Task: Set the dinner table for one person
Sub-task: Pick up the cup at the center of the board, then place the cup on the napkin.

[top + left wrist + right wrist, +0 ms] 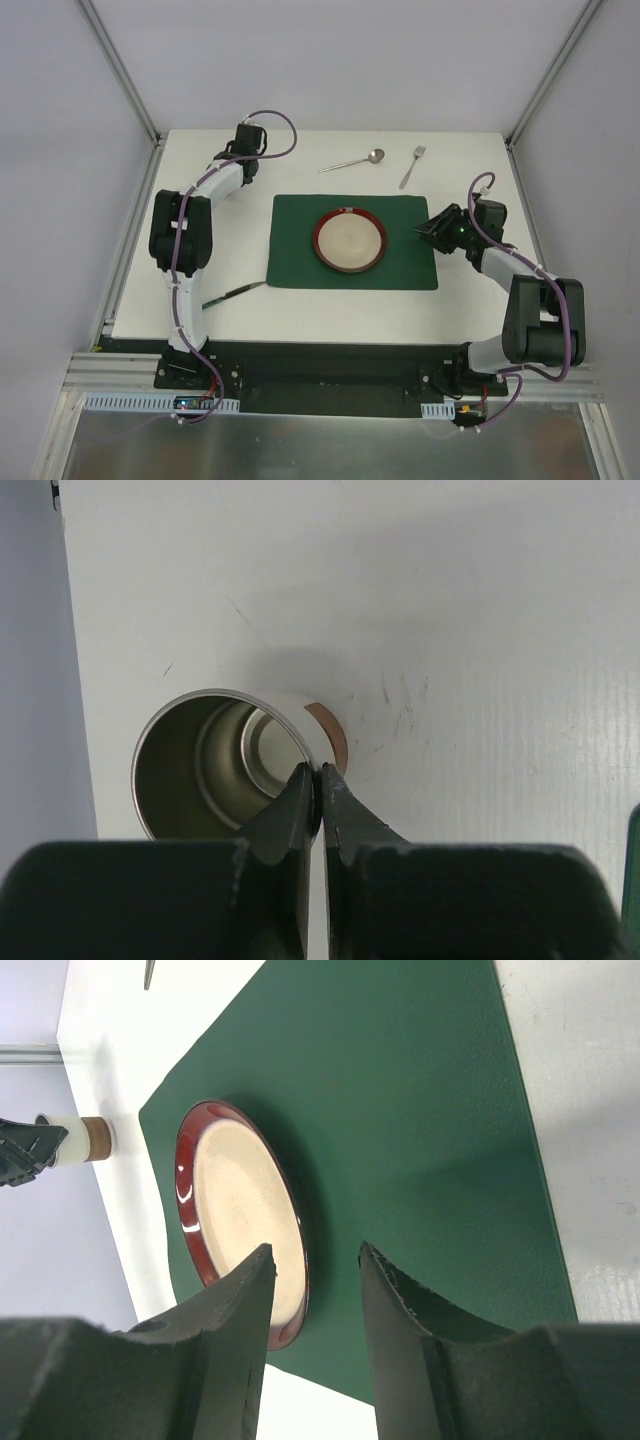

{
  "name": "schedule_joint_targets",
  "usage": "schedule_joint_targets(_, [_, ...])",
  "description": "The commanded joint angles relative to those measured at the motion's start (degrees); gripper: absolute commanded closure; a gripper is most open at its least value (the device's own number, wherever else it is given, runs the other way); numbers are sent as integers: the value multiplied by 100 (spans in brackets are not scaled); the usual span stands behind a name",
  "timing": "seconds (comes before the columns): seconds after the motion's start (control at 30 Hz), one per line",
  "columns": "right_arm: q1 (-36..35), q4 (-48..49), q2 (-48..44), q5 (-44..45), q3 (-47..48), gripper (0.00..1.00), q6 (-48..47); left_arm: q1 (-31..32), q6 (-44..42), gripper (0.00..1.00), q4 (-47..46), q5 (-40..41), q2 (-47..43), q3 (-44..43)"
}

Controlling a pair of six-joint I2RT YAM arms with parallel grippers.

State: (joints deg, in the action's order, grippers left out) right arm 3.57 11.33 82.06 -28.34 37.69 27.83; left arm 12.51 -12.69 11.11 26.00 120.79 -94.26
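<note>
The white dinner table holds a dark green placemat with a red-rimmed plate on it. My left gripper is at the far left of the table, shut on the rim of a steel-lined cup with a brown base band; its fingertips pinch the rim, and the cup stands on the table. My wrist hides the cup from above. My right gripper is open and empty over the placemat's right edge, beside the plate, its fingers apart.
A spoon and a fork lie beyond the placemat at the far side. A knife lies near the placemat's front left corner, by the left arm. Metal frame rails edge the table.
</note>
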Motion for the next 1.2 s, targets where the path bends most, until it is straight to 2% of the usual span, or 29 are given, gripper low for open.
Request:
schedule_joint_targets(0.0, [47, 211, -32, -23, 80, 58, -68, 76, -14, 100, 5, 265, -21, -233])
schedule_joint_targets(0.33, [47, 255, 12, -31, 89, 59, -68, 348, -93, 100, 189, 300, -187, -505])
schedule_joint_targets(0.57, [47, 247, -41, 13, 150, 59, -41, 1156, 29, 100, 672, 37, -469, -1050])
schedule_joint_targets(0.8, [205, 194, -111, 48, 204, 58, -6, 2403, 336, 100, 1068, -840, -557, -1472])
schedule_joint_targets(1.03, [425, 27, -226, 56, 318, 58, -41, 3098, 785, 100, 1341, -2018, -592, -1903])
schedule_joint_targets(1.17, [600, -131, -313, 83, 397, 58, -103, 3398, 838, 100, 1341, -2362, -548, -2105])
